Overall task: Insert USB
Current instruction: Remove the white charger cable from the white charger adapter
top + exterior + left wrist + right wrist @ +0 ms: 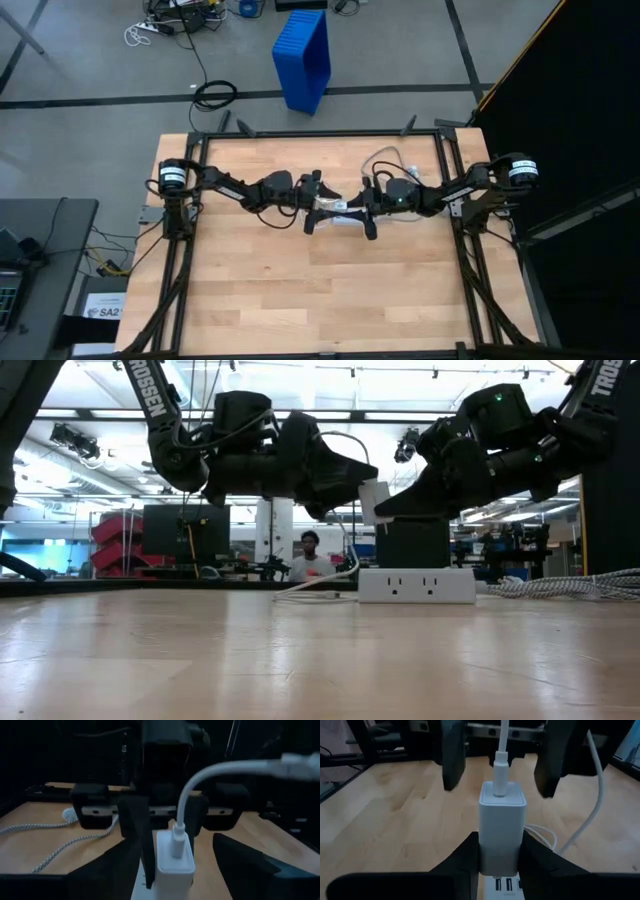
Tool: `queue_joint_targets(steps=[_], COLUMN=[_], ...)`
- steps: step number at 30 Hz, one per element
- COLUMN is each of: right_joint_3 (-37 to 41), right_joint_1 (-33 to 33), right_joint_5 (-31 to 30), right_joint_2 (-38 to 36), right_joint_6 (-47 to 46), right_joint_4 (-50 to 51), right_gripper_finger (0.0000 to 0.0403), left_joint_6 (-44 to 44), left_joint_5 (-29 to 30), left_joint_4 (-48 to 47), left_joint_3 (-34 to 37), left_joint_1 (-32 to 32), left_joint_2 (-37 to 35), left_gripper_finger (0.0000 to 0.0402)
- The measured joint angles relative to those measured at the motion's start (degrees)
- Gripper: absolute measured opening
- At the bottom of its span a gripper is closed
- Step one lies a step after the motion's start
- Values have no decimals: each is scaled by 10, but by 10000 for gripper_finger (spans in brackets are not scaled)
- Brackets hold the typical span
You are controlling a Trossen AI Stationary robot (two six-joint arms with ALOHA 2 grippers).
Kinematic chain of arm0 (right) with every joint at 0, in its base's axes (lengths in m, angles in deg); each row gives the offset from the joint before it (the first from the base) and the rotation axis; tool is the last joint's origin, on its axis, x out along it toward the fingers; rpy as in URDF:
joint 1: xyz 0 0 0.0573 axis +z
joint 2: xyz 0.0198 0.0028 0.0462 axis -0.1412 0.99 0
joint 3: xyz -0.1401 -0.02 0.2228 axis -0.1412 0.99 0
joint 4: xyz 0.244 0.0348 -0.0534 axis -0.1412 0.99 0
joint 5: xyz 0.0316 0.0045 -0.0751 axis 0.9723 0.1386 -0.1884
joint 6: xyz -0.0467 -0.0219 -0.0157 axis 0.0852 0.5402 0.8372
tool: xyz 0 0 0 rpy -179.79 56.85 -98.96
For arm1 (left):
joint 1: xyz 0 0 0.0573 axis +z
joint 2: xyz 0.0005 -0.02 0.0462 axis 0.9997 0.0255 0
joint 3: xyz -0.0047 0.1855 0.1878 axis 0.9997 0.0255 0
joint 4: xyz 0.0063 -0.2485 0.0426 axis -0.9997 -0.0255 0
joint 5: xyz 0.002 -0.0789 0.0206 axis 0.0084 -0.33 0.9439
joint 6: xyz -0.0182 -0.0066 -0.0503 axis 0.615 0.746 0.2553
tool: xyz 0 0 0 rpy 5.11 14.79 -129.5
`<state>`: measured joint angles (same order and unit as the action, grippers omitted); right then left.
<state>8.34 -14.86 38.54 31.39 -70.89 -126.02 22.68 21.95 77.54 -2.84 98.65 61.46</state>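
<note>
A white charger block (501, 827) is held in the air just above the white power strip (415, 585), which lies flat on the table. The thin white USB cable (594, 795) has one plug (501, 767) seated in the block's outer face, and its slack loops (385, 160) lie on the table behind. My right gripper (501, 842) is shut on the block. My left gripper (318, 203) faces it at mid-table and is open. Its fingers (452, 755) stand on either side of the plug and touch nothing. My right gripper pinches the charger block between its two fingers by its two side faces (485, 850), toward the end away from the plug. It comes in from the table's right, slanting downward. The block is lifted clear, and the cable rises slack from its outer face.
The power strip's thick grey braided cord (570, 585) trails across the table behind the strip (50, 845). The strip's USB ports (505, 885) show right under the block. Black frame rails (320, 133) border the table, and bare wood lies toward the near edge.
</note>
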Motion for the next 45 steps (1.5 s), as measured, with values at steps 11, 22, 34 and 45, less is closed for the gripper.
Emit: queue_joint_targets(steps=[11,22,34,45], right_joint_3=[0,0,-1,0], right_joint_1=[0,0,-7,-8], right_joint_5=[0,-1,-4,-4], right_joint_2=[0,0,-1,1], right_joint_6=[-1,-2,-18,-20], right_joint_4=[5,5,28,72], right_gripper_finger=[70,70,70,70], left_joint_6=[-3,-19,-18,-18], left_joint_5=[25,19,29,32], left_joint_4=[12,9,20,89], left_joint_3=[0,0,0,-2], left_joint_1=[0,-1,0,4], left_joint_2=[0,0,0,-7], left_gripper_finger=[118,12,2,1])
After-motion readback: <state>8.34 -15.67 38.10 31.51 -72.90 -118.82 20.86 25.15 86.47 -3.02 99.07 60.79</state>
